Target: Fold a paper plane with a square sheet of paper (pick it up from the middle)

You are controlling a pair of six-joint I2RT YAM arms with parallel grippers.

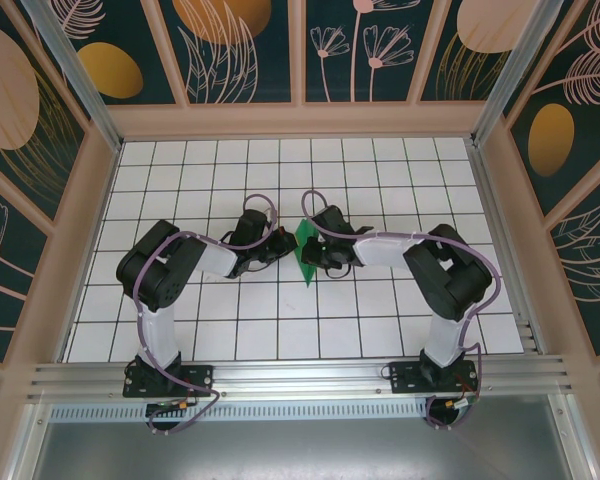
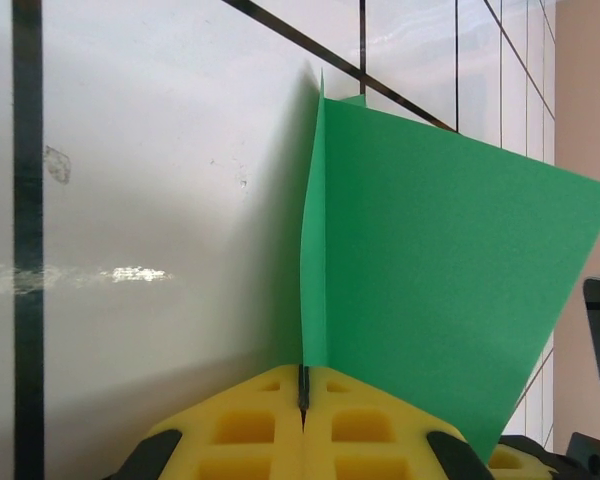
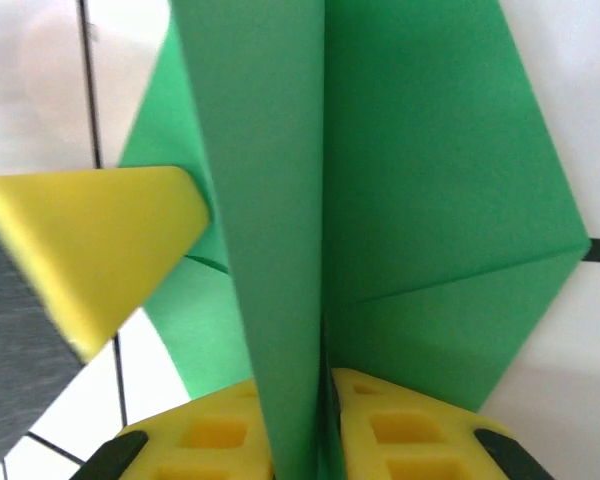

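Left gripper (image 2: 303, 392) is closed & right gripper (image 3: 298, 400) is closing from opposite sides, above centre of tiled table (image 1: 400, 180), on the sheet of paper (image 1: 306, 246), which is held upright betw. them. Upright hold is judged to leave flaps free for folding. Folded layers are about to be pinched by right pads (image 3: 380, 410), prob. to sharpen the diagonal crease (image 3: 460, 275).

The green paper (image 1: 306, 250) stands on edge at the centre of the top view, a bright, partly folded sheet tapering to a point toward the bottom of the frame. Seen close in the right wrist view, the paper (image 3: 430, 200) shows a tall central fold and diagonal creases across its right flap.
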